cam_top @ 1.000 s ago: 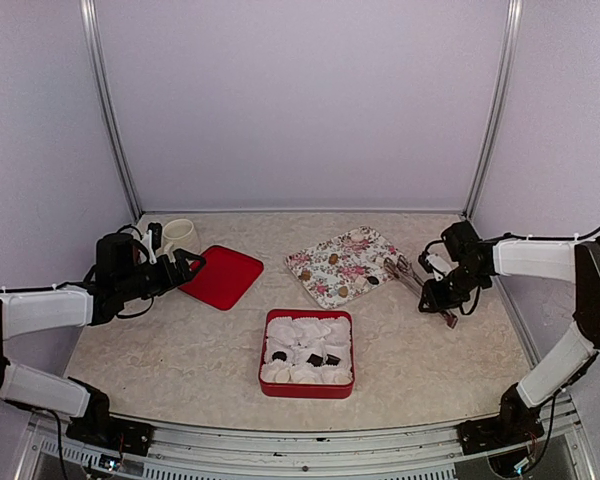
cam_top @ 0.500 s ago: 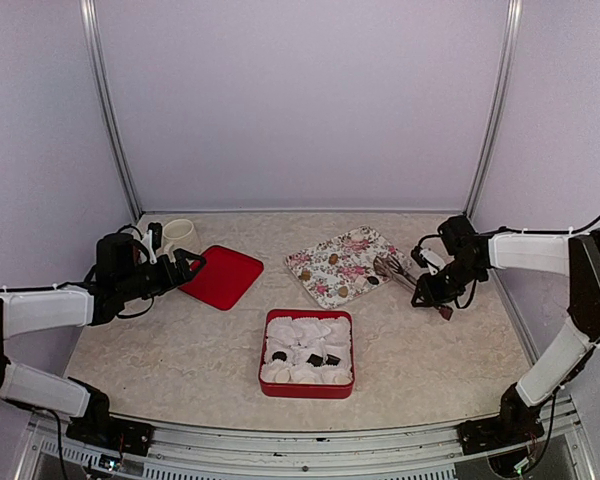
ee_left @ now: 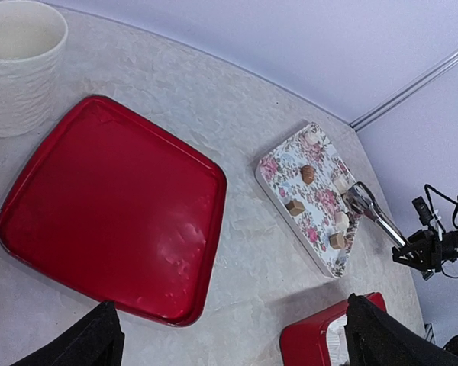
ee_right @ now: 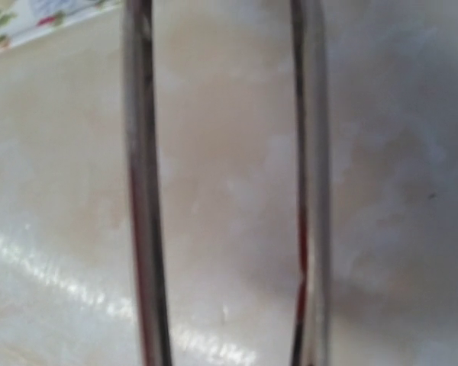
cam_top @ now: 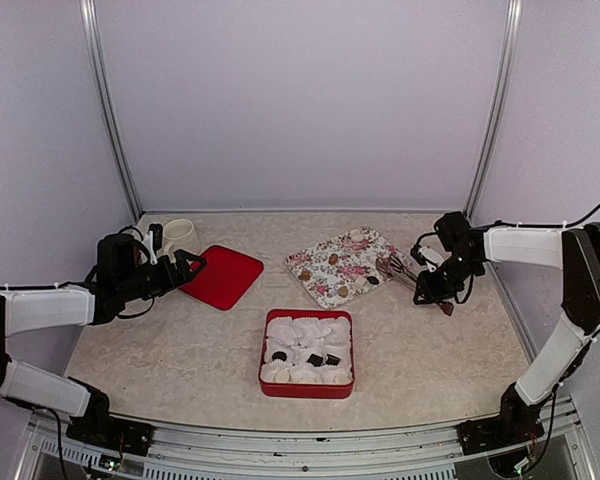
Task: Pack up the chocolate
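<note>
Several small chocolates, tan [cam_top: 333,259] and dark [cam_top: 372,280], lie on a floral tray [cam_top: 350,245], seen in the left wrist view too as chocolates [ee_left: 295,207] on the tray [ee_left: 320,194]. A red box [cam_top: 307,392] of white paper cups holds three dark chocolates [cam_top: 315,359]. My right gripper [cam_top: 438,290] is shut on metal tongs [cam_top: 410,277], whose tips reach the tray's right edge. In the right wrist view only the two blurred tong arms [ee_right: 141,191] and a corner of the floral tray show over the table. My left gripper [cam_top: 185,262] hangs open over the red lid [ee_left: 107,206], its jaws wide and holding nothing [ee_left: 233,343].
A white ribbed mug [cam_top: 178,235] stands at the back left beside the red lid [cam_top: 222,275]. Pale walls and metal posts close in the table on three sides. The red box sits in the middle, near the front.
My right gripper has shifted slightly left and back with the tongs, keeping their tips at the floral tray. The left arm has not moved.
</note>
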`<state>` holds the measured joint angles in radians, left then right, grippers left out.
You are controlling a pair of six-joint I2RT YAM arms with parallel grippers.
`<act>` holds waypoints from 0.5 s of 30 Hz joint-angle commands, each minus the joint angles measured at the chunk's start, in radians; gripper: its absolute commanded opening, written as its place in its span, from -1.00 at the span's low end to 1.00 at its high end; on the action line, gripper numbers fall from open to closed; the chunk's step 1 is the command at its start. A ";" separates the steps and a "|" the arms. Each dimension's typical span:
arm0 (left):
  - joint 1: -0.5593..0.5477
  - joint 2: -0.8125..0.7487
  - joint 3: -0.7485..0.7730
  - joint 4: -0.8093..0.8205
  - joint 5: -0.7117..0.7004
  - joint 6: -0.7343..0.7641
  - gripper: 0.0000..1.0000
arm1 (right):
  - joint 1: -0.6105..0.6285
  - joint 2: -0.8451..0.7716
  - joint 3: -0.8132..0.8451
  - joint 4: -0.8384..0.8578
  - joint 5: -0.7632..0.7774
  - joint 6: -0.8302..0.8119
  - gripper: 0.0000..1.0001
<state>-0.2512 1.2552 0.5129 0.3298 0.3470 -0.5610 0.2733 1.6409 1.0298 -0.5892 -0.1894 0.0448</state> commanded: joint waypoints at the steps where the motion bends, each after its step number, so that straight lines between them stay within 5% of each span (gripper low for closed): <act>1: 0.037 0.014 -0.010 0.031 0.020 0.003 0.98 | 0.009 0.036 0.054 -0.036 0.034 -0.013 -0.31; 15: 0.046 0.008 -0.019 0.037 0.026 0.002 0.98 | 0.020 0.065 0.098 -0.086 0.030 -0.011 -0.43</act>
<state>-0.2142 1.2640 0.5091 0.3370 0.3607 -0.5610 0.2813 1.7035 1.0885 -0.6479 -0.1596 0.0410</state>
